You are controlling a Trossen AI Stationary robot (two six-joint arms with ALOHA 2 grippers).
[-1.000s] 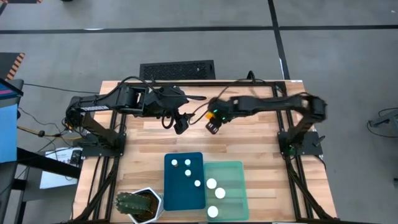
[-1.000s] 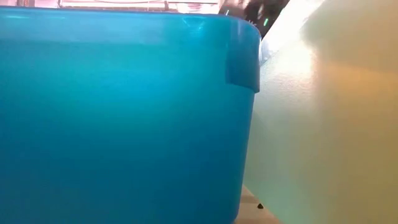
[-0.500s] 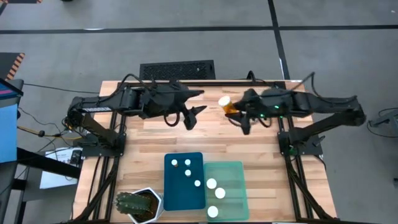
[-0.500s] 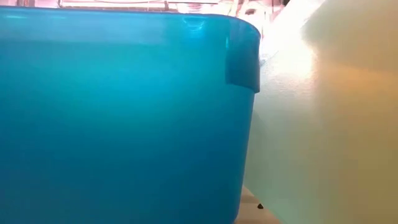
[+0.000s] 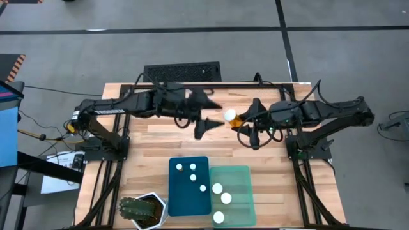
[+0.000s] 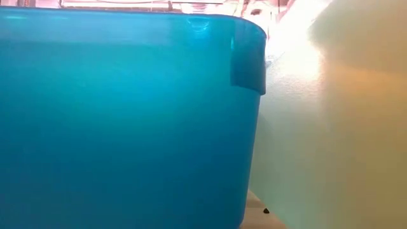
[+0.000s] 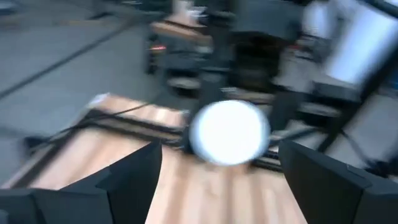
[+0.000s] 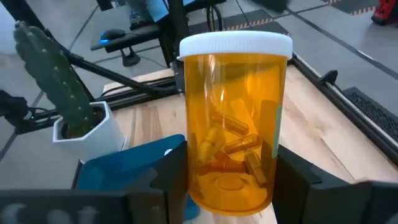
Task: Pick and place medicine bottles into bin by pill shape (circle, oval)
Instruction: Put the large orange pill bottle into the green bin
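The wooden table (image 5: 147, 144) carried the two trays side by side at its near edge; the dark blue tray (image 5: 189, 199) held four white-capped bottles, the mint green tray (image 5: 238, 176) three; a potted cactus (image 5: 142, 211) stood just beside the blue one. Above the table's far half the two arms met. The right gripper (image 8: 231, 186) pinched an orange medicine bottle (image 8: 235, 118) low on its body, one finger on each side, cap pointing towards the left arm; the pills inside looked elongated, so oval seemed likely. The left gripper (image 7: 221, 177) stood spread wide, its fingers either side of the white cap (image 7: 229, 132) without touching it. The bottle was probably light, rigid and smooth-walled, so liable to slip or swivel; the ribbed cap or the mid-body looked the surest hold.
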